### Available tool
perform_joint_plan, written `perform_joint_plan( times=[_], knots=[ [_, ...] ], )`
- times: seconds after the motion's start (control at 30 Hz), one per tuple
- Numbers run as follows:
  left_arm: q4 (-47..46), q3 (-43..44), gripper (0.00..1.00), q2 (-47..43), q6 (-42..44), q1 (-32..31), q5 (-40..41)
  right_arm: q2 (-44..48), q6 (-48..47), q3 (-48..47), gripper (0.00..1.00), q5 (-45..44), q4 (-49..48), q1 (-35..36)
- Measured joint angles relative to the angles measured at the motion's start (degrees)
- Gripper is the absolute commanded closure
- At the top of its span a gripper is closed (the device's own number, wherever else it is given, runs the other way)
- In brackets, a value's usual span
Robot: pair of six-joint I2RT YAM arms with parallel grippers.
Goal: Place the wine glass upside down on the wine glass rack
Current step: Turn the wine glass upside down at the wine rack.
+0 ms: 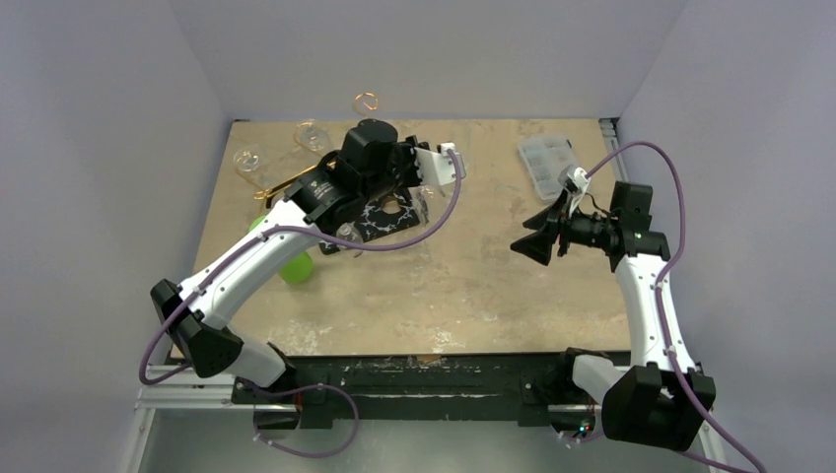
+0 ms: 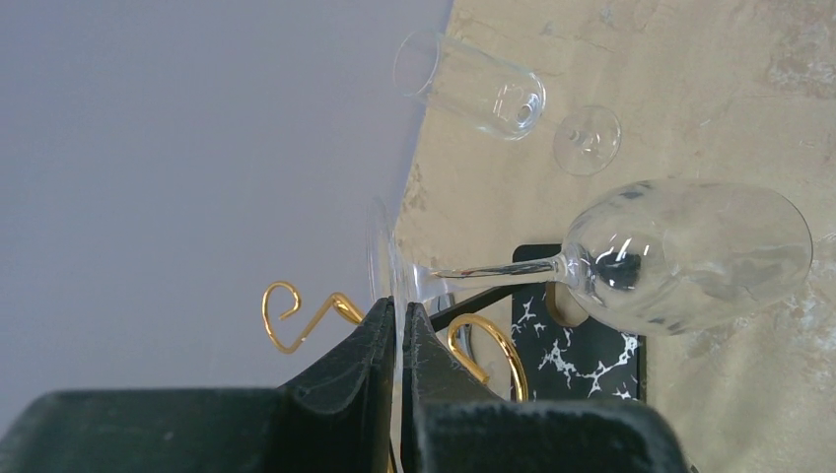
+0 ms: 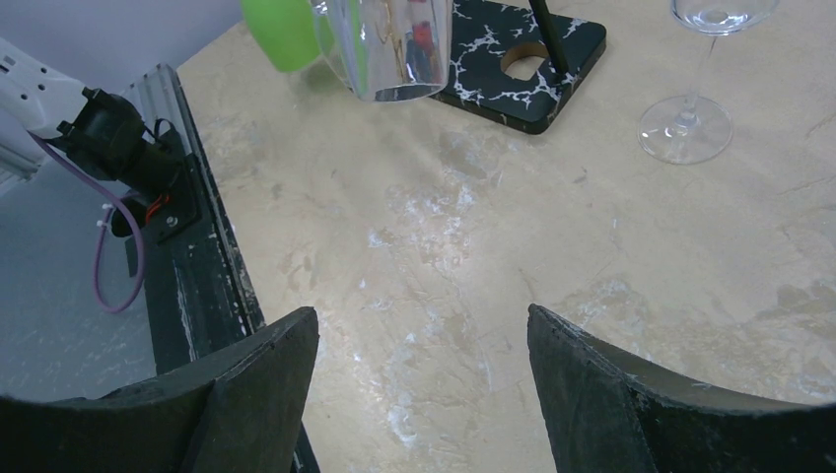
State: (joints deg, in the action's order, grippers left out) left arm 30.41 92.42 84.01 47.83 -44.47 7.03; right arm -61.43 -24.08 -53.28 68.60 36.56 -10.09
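In the left wrist view my left gripper [image 2: 399, 307] is shut on the thin round foot of a clear wine glass [image 2: 690, 256]. Its stem runs away from the fingers to the bowl, which hangs over the black white-veined board [image 2: 577, 345]. Gold scroll loops of the wine glass rack [image 2: 296, 315] curl just beside and behind the fingers. From above, one gold rack loop [image 1: 367, 100] shows against the back wall, and the left wrist hides the fingers. My right gripper [image 1: 532, 244] hovers open and empty over the table's right half, apart from the glass [image 3: 389, 44].
Two more wine glasses [image 1: 246, 160] [image 1: 311, 133] hang on the rack at the back left; another [image 3: 690, 118] is upright near the board [image 3: 522, 49]. A green object [image 1: 294, 266] lies under the left arm. A clear plastic box [image 1: 545, 158] sits at the back right.
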Motion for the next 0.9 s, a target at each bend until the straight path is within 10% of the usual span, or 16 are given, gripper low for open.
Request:
perform_joint_plan(
  times=[0.9],
  knots=[
    [-4.0,-0.7,1.0,2.4,0.5,2.4,1.0,0.1,-0.5,0.0,0.24,0.6,0.3,0.0]
  ],
)
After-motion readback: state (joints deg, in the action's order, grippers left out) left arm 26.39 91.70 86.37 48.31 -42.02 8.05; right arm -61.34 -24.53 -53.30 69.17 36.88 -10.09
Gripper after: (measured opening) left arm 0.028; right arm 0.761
